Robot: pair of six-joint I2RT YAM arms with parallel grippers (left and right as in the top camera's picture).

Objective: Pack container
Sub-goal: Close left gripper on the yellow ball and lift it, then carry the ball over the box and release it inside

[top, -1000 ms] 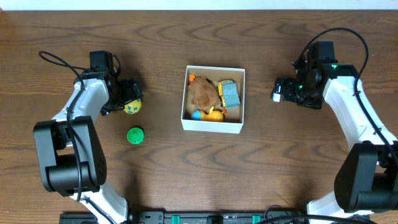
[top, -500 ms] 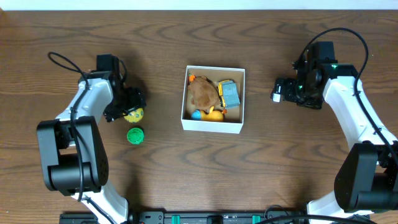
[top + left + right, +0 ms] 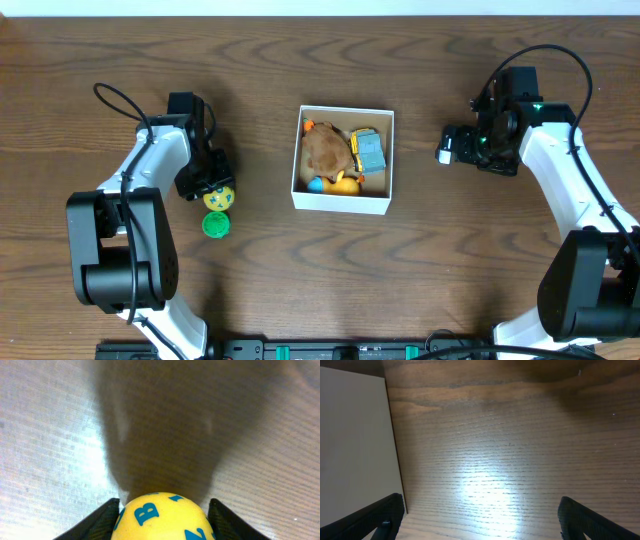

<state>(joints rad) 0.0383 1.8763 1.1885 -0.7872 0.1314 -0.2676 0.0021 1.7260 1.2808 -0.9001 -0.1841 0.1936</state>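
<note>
One square, thin white-walled container (image 3: 340, 203) sits mid-counter (image 3: 300, 280), soft toys (image 3: 325, 150) inside. Left fingers (image 3: 107, 520) pinch one smooth yellow lettered ball (image 3: 162, 517); one round green item (image 3: 215, 225) lies just beside. Right fingers (image 3: 385, 515) stand apart.

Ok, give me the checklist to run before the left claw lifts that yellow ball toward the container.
1. Yellow ball sits between the left claw fingers: ok.
2. Fingers firmly clamped on the ball: cannot tell.
3. Round green item clear of the lift: not ok, it lies close beside the yellow ball.
4. Room left in the container: ok, some bare cardboard shows around the toys.
5. Right claw out of the path: ok, open, off the container's far side.
</note>
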